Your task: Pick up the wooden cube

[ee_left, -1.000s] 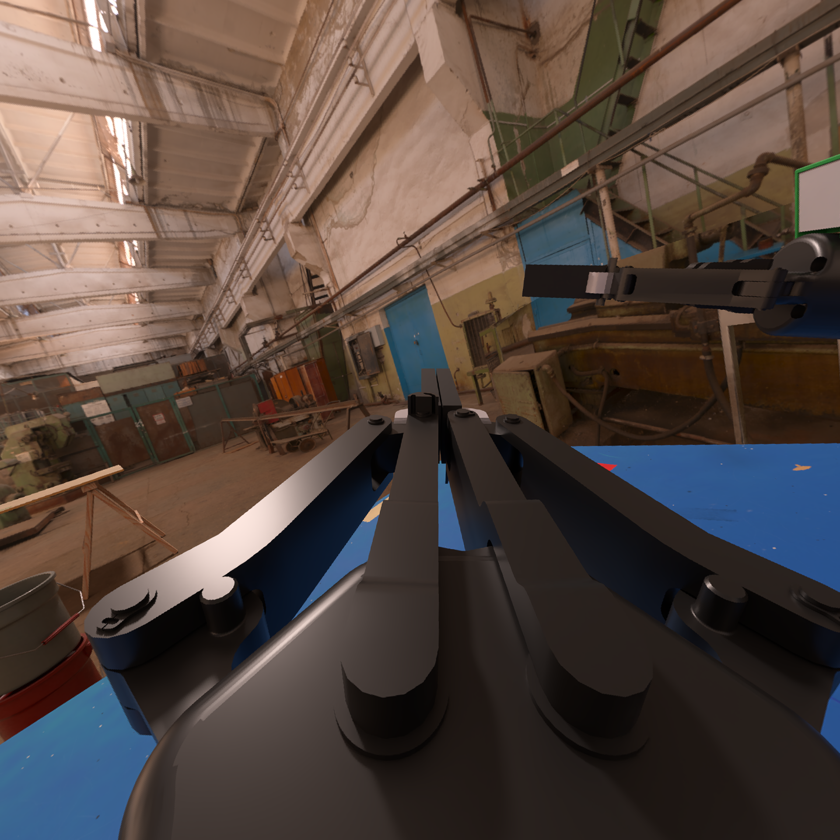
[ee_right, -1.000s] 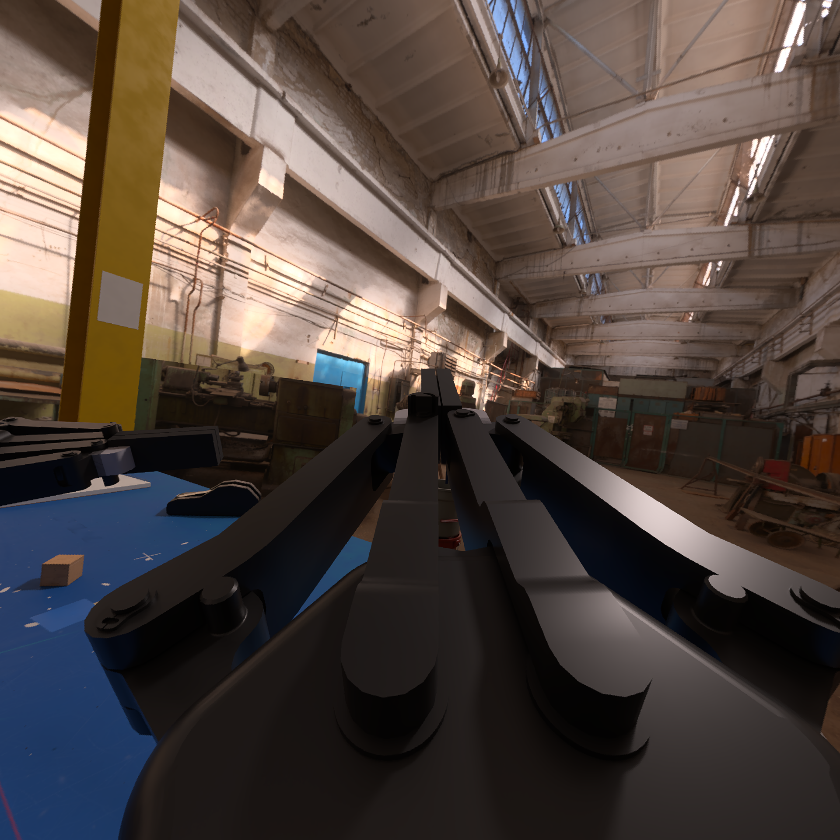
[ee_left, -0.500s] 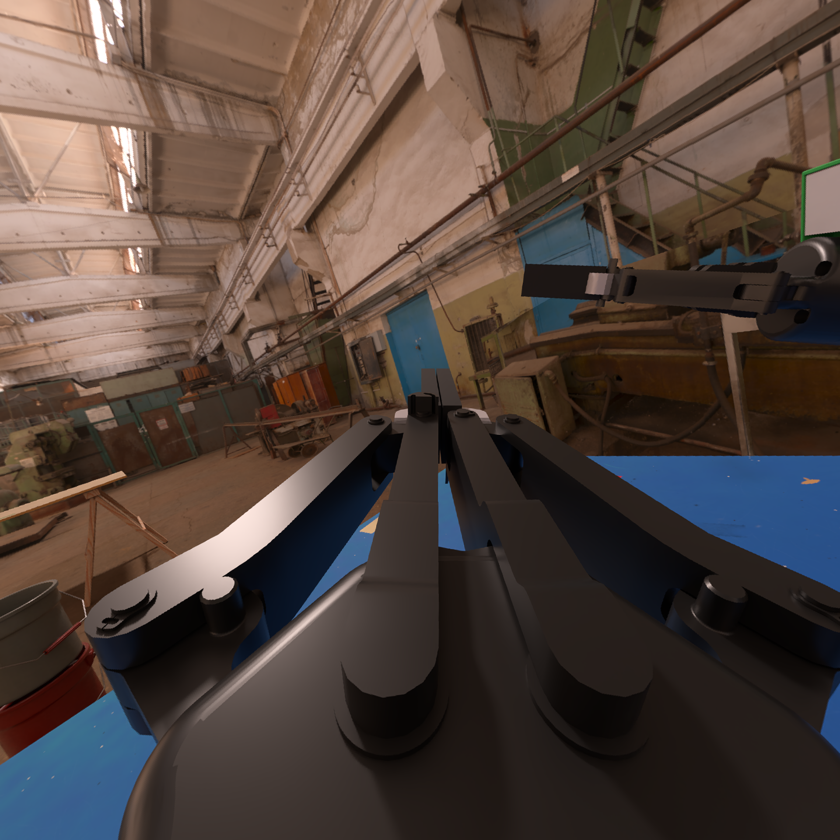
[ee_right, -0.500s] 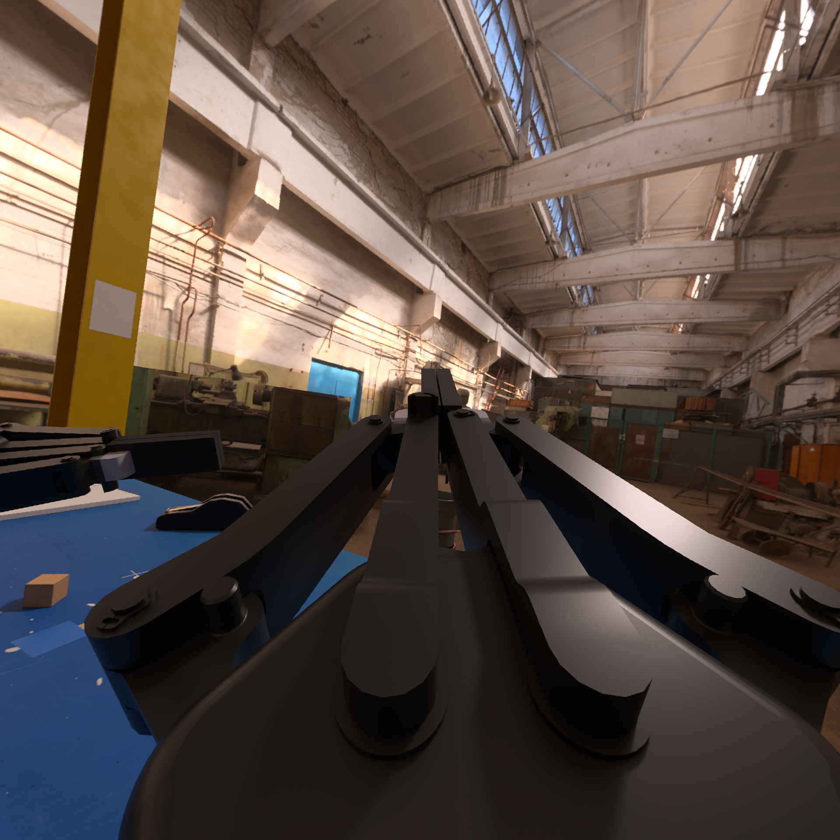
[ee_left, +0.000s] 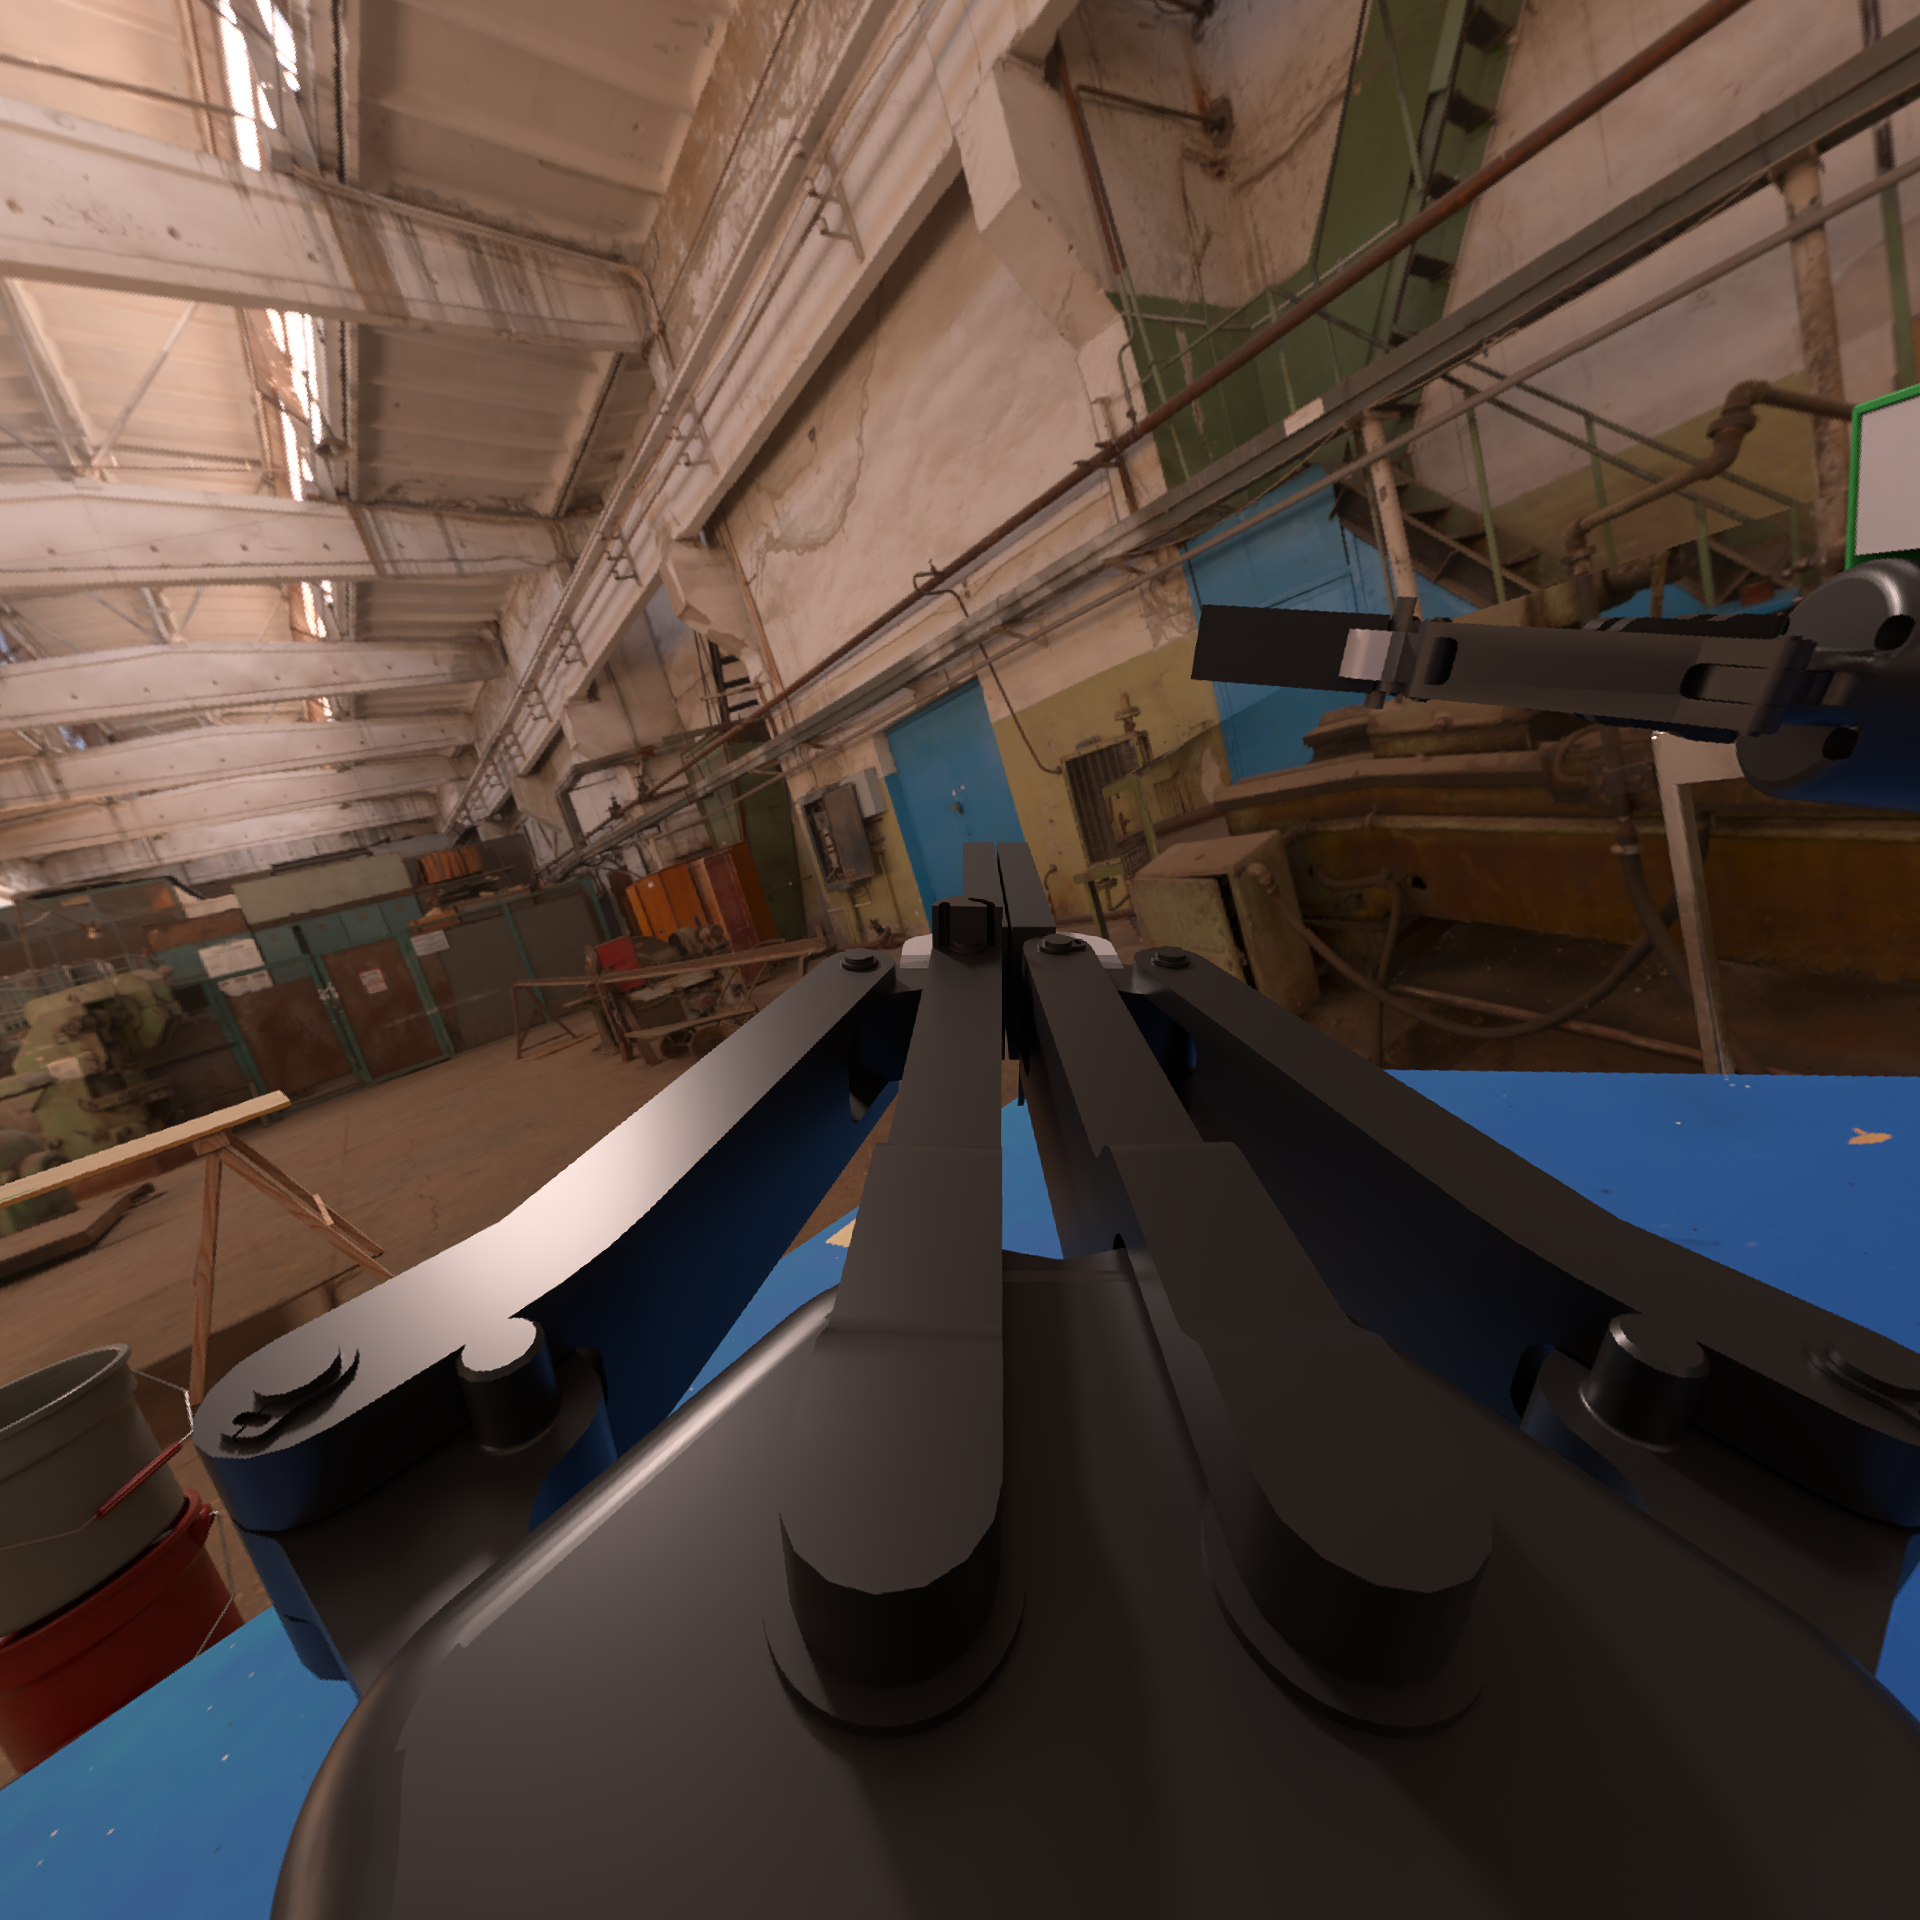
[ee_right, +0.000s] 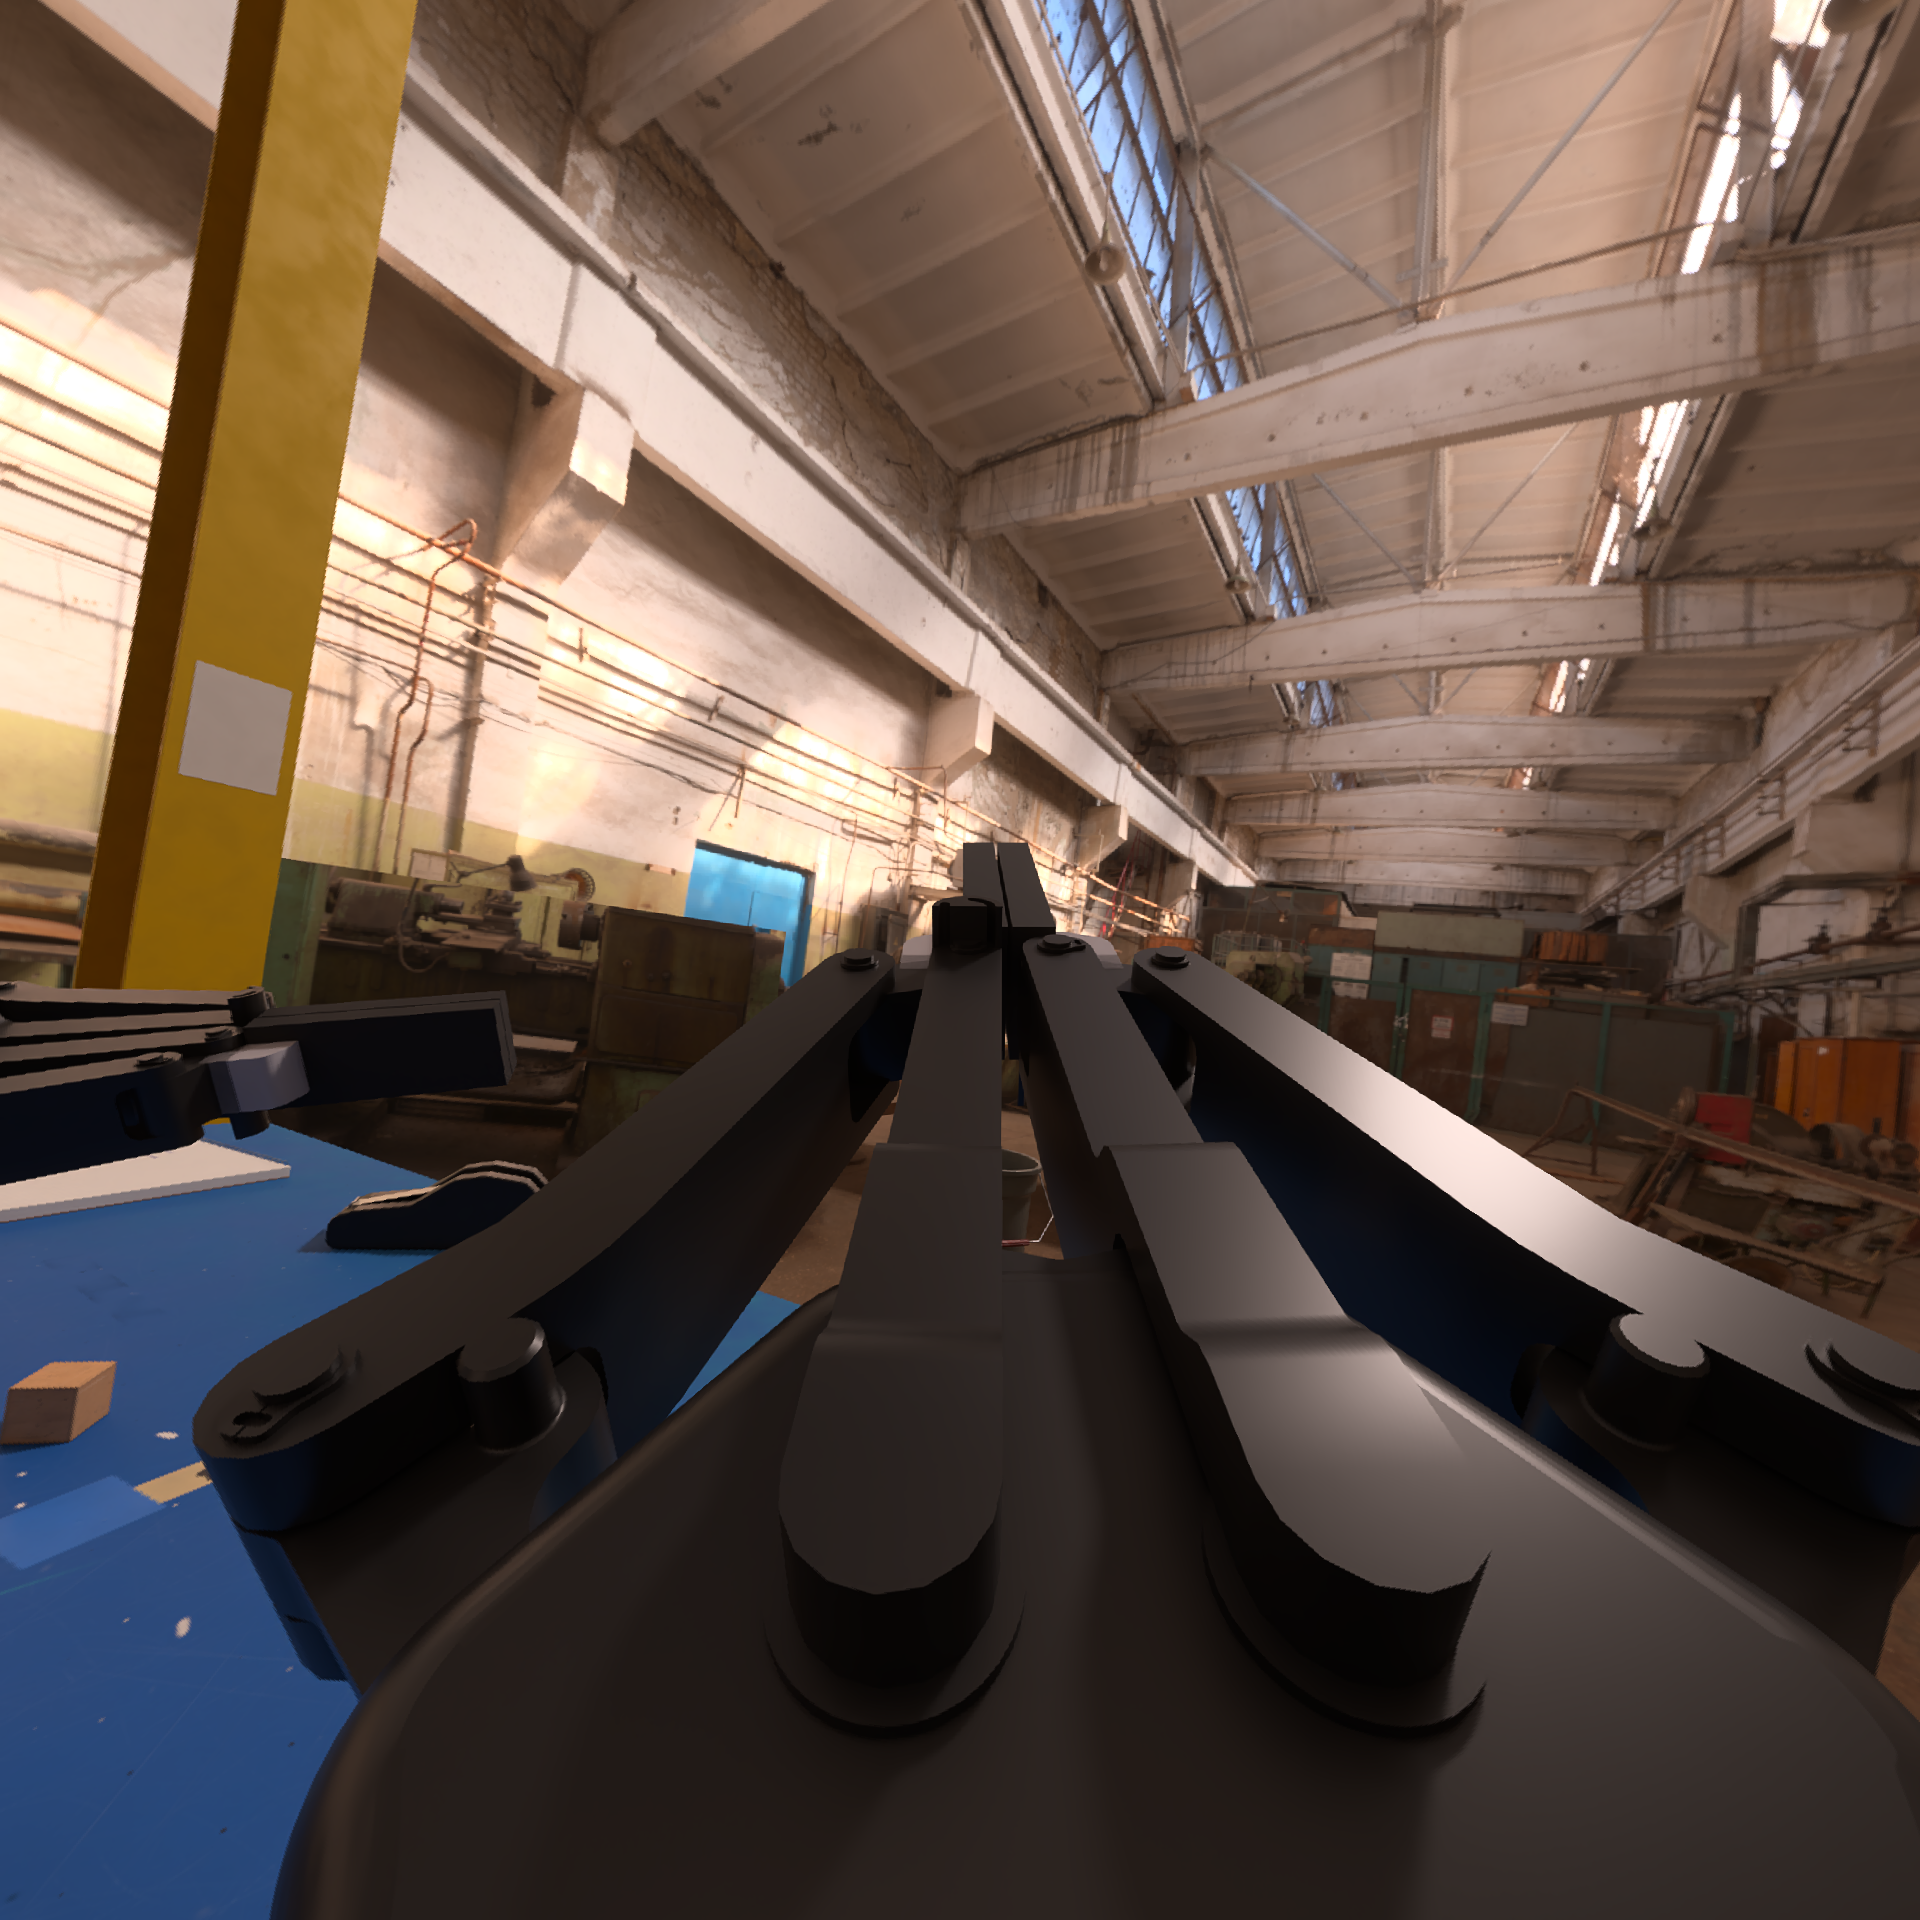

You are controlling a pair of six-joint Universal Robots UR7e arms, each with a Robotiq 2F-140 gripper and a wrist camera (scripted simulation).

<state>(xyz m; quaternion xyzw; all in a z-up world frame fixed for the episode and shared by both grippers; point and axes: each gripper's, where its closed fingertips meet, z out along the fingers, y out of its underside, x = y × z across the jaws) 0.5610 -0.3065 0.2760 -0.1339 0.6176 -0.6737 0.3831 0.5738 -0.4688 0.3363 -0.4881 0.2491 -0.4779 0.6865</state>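
Glossy black claw (ee_left: 997, 873), round pivot screws

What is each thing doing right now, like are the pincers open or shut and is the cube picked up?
Left pincer: shut, empty, up off the table.
Right pincer: shut, empty, up off the table.
Cube: lying flat on the blue table, untouched, not yet picked up.
White slab: lying flat on the table, under the left pincer.
Buckets: upright on the floor, grey one stacked in the red one.
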